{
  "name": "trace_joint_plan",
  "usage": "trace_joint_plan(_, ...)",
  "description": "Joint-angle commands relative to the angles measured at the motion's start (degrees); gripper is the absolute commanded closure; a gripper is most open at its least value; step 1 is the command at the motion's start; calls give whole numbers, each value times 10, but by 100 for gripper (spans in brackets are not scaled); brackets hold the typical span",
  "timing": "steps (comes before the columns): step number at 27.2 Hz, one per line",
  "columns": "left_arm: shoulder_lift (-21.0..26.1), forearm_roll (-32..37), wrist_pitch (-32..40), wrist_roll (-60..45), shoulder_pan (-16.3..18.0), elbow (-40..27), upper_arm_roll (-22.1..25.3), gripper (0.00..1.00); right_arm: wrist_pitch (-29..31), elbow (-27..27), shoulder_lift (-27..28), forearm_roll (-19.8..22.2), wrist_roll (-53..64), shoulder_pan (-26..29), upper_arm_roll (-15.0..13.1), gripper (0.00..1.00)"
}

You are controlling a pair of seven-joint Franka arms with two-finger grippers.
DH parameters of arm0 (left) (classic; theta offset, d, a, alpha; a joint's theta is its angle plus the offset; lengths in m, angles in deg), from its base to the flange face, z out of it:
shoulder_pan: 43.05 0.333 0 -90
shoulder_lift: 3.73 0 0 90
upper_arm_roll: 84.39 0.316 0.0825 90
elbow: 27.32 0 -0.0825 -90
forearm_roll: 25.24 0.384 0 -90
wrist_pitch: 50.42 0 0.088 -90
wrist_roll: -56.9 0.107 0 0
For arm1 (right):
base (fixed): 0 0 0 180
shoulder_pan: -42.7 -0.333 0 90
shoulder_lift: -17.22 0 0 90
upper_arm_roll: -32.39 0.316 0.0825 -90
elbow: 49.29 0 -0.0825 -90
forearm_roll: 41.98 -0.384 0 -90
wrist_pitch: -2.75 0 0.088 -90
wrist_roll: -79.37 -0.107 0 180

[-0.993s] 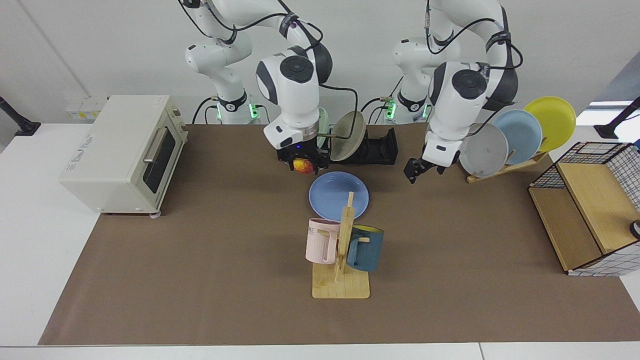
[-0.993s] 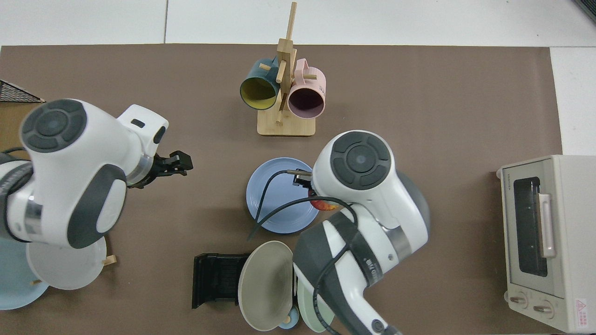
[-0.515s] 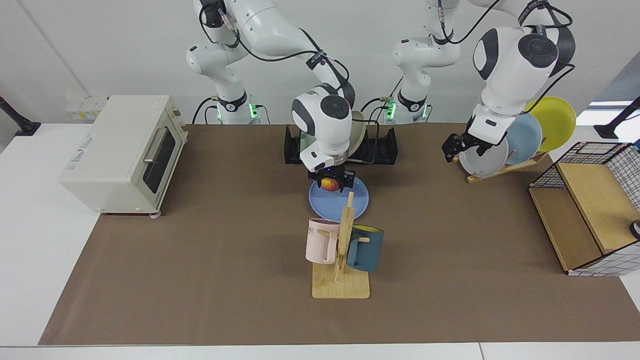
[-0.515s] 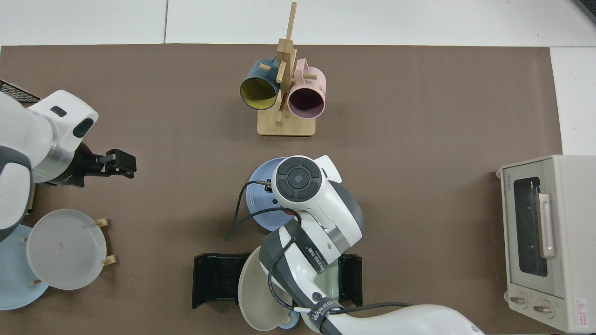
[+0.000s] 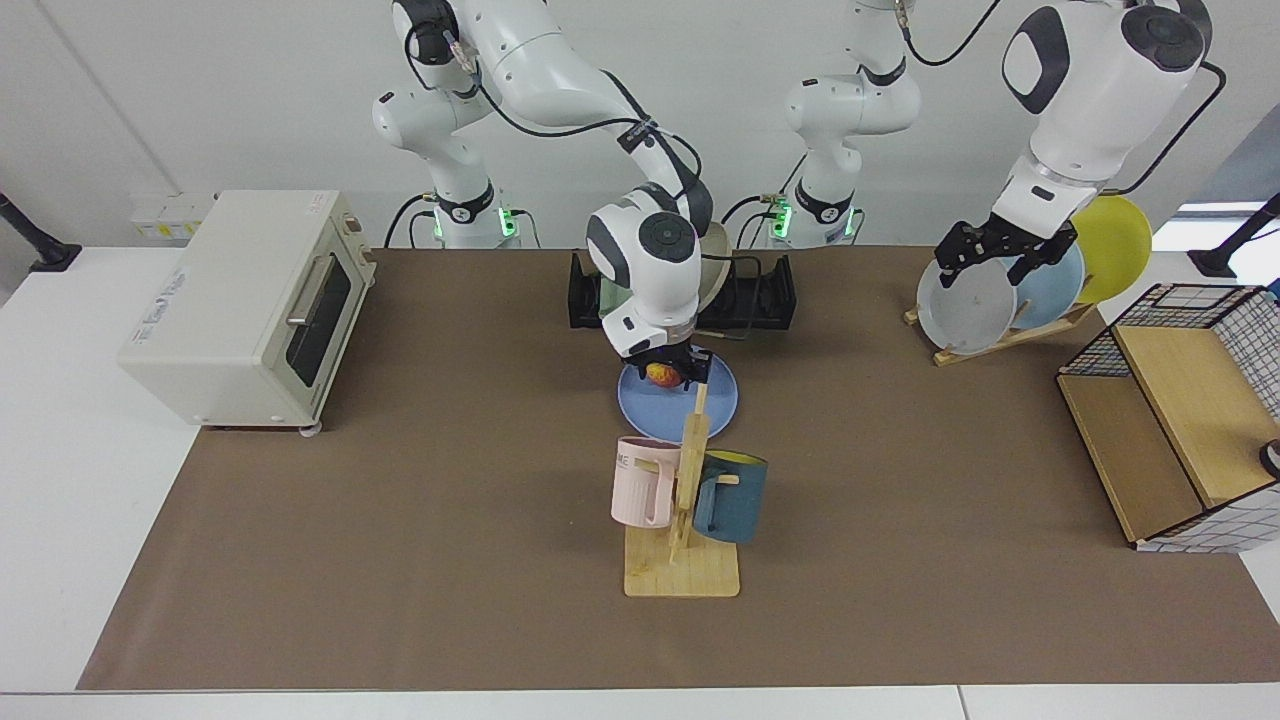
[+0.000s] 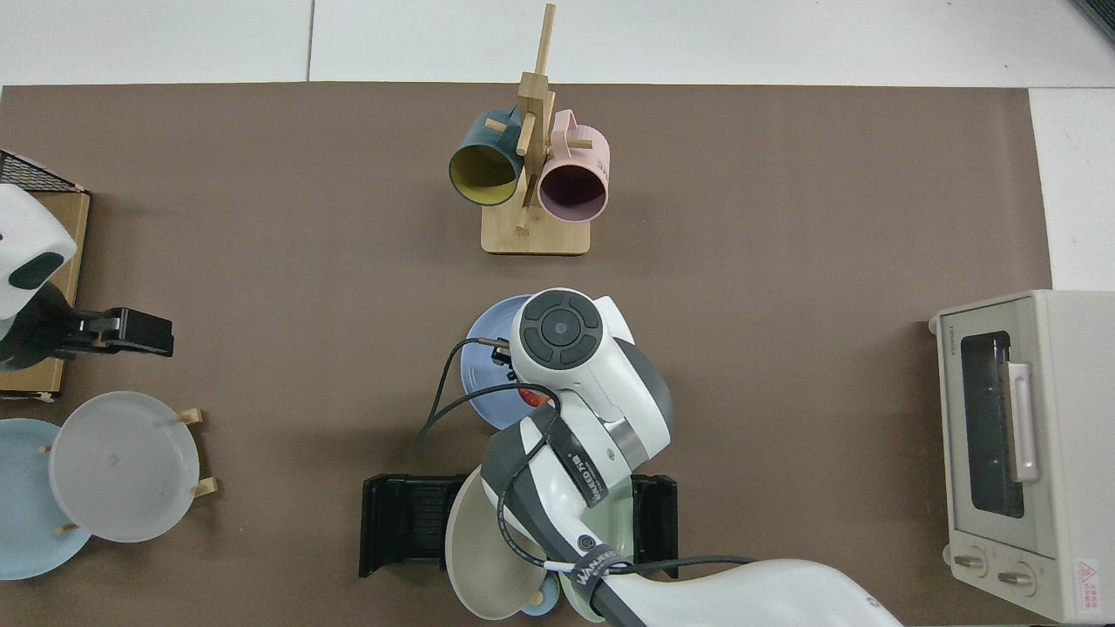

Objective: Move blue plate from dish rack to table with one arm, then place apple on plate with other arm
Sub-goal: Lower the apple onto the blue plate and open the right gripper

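Facing view: the right gripper [image 5: 667, 372] is opening its jaws around the small red-and-yellow apple [image 5: 661, 374], low over the round periwinkle-blue plate [image 5: 665, 408] lying flat on the brown-matted table [image 5: 400, 500]; the left gripper [image 5: 995, 250], jaws spread and empty, hangs by the grey plate [image 5: 962, 312], waiting.

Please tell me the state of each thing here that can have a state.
Blue plate: flat on the table.
Apple: on the plate.
Right gripper: opening around the apple.
Left gripper: open, raised by the wooden stand.
Dish rack: holds beige and green plates.
Oven: door shut.
Mugs: hanging.
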Motion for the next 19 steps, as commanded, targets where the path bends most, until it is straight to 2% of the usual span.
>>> trace_joint_plan(1, -1, 1, 3, 9, -2, 2, 0, 0, 1, -5, 1, -4, -1, 7, -1, 0)
trace_joint_plan(7, -1, 0, 2, 10, -2, 2, -1, 0, -35, -8, -27, -2, 25, 20, -11, 0)
trace_joint_plan(15, -1, 0, 2, 9, -2, 2, -1, 0, -95, -25, -92, -1, 131, 78, -22, 0)
trace_joint_plan(17, -1, 0, 1, 10, 3, 2, -1, 0, -99, -23, -117, 16, 162, 95, -24, 0)
trace_joint_plan(19, -1, 0, 0, 8, 4, 2, -1, 0, -125, -23, -131, 68, 196, 98, -29, 0)
